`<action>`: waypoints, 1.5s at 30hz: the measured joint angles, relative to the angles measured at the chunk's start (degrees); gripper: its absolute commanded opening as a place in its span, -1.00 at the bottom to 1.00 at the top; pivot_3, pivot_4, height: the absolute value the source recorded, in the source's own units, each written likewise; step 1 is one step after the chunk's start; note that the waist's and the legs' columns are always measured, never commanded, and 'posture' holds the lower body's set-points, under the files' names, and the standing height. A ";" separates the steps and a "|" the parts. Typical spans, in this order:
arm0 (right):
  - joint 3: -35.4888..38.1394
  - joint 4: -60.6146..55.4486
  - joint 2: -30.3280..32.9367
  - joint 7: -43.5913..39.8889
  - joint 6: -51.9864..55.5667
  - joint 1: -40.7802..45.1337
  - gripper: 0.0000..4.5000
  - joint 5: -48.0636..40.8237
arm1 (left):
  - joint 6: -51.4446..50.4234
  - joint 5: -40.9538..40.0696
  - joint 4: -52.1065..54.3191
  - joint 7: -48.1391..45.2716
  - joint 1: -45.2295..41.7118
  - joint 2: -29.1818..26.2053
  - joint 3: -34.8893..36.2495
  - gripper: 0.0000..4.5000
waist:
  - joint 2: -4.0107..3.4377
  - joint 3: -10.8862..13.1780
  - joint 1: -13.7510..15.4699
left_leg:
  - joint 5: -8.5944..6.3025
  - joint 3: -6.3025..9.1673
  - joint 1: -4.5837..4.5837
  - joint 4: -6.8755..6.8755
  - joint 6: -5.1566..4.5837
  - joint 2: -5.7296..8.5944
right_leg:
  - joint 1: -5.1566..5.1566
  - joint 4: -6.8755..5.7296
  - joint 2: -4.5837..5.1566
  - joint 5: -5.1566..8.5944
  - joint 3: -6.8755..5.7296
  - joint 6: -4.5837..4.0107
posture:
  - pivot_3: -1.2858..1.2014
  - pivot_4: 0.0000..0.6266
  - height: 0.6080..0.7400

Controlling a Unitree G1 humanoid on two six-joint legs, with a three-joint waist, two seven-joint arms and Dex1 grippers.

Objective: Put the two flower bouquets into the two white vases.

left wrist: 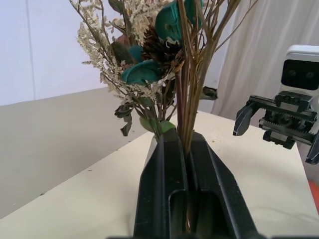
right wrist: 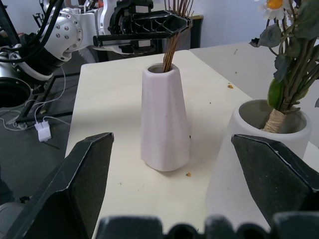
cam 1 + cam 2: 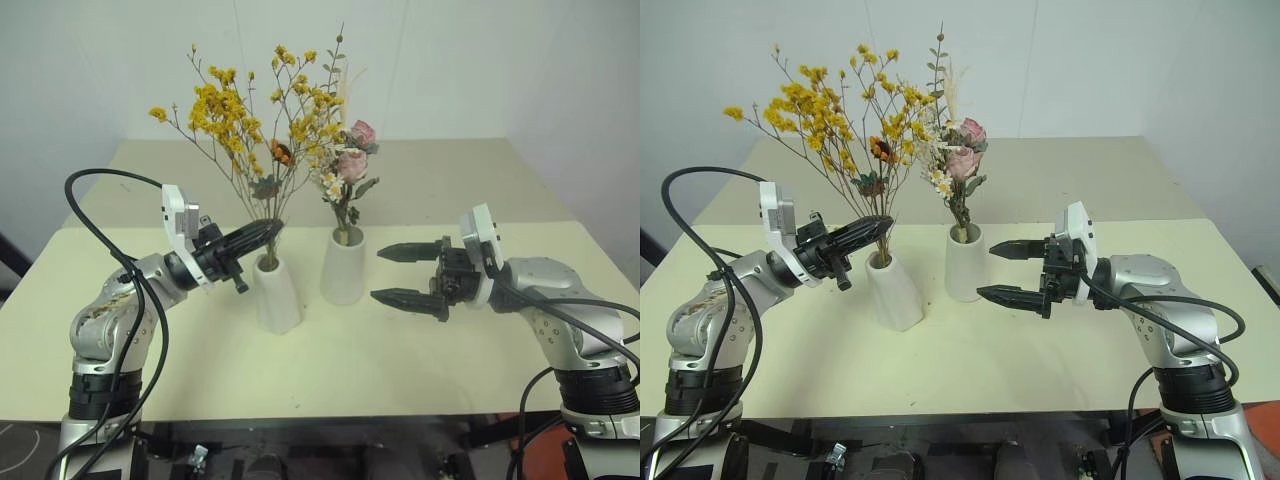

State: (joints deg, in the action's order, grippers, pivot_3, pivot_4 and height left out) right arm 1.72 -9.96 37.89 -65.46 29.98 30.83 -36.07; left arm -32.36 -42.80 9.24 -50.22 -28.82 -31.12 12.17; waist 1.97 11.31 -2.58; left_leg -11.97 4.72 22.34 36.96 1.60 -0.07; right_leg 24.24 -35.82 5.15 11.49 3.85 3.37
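lowering slowly is the trick here: left claw point(image 3: 262, 234) is pinching the yellow bouquet point(image 3: 240, 115) by its thin brown stems, already poking into the narrow vase point(image 3: 277, 293), so i'd keep them straight and let go gently. right claw point(image 3: 402, 274) hangs spread wide, empty. rose bouquet point(image 3: 347, 170) already sits in the wide vase point(image 3: 343, 269); both mid-worktop point(image 3: 480, 190), well back from the front edge.

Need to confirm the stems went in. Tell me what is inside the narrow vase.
Thin brown stems of the yellow flowers go into the mouth of the narrow vase, with the left gripper shut on them just above. How far down they reach is hidden by the wall.
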 measured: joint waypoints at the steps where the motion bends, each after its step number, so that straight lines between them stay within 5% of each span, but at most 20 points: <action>1: 0.00 0.00 0.00 0.02 0.00 0.00 1.00 0.00 | 0.00 0.00 0.01 0.01 0.12 0.00 0.00 -0.98 | 0.00 0.00 0.00 | 0.00 0.00 0.00 0.00 0.00 0.00 | 0.00 0.00 0.00 0.00 0.00 0.00 | 0.03 -0.52 1.00; 4: 0.00 0.00 0.00 0.11 0.00 0.00 1.00 0.00 | -0.01 -0.01 0.06 0.05 0.92 -0.02 0.01 -0.70 | 0.00 0.00 -0.01 | 0.00 0.00 0.01 0.00 0.00 0.00 | 0.00 0.00 0.00 0.00 0.00 0.00 | 0.03 -0.52 1.00; 16: 0.01 -0.45 -0.11 0.67 -0.02 -0.22 1.00 -0.01 | -2.81 -3.94 11.26 2.85 9.34 -4.13 4.17 0.99 | 0.00 0.00 -0.11 | 0.00 0.00 -0.01 -0.01 0.00 -0.02 | 0.01 -0.01 0.00 0.08 0.00 0.12 | 0.03 -0.52 1.00; 28: 0.07 -0.21 -0.25 0.42 -1.07 -0.33 1.00 0.02 | -11.56 -8.15 16.24 8.48 23.97 -14.22 13.69 0.99 | 0.00 0.00 0.14 | 0.00 0.00 -0.03 -0.01 0.00 -0.06 | 0.00 -0.01 -0.03 0.28 0.00 0.40 | 0.03 -0.52 1.00; 45: 6.49 1.40 5.37 0.43 -1.63 -5.72 1.00 0.53 | 4.59 0.45 4.36 -9.21 24.00 -21.49 16.50 0.99 | -0.01 0.00 0.15 | -0.01 -0.03 0.00 -0.06 0.00 -0.08 | 0.03 0.03 -0.02 0.33 0.00 0.35 | 0.03 -0.52 1.00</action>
State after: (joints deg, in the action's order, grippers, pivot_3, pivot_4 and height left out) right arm 8.21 -8.56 43.27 -65.03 28.35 25.11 -35.54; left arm -27.77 -42.35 13.60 -59.43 -4.82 -52.60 28.67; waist 1.97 11.32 -2.43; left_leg -11.98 4.69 22.34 36.91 1.59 -0.14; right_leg 24.27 -35.80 5.13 11.82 3.85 3.72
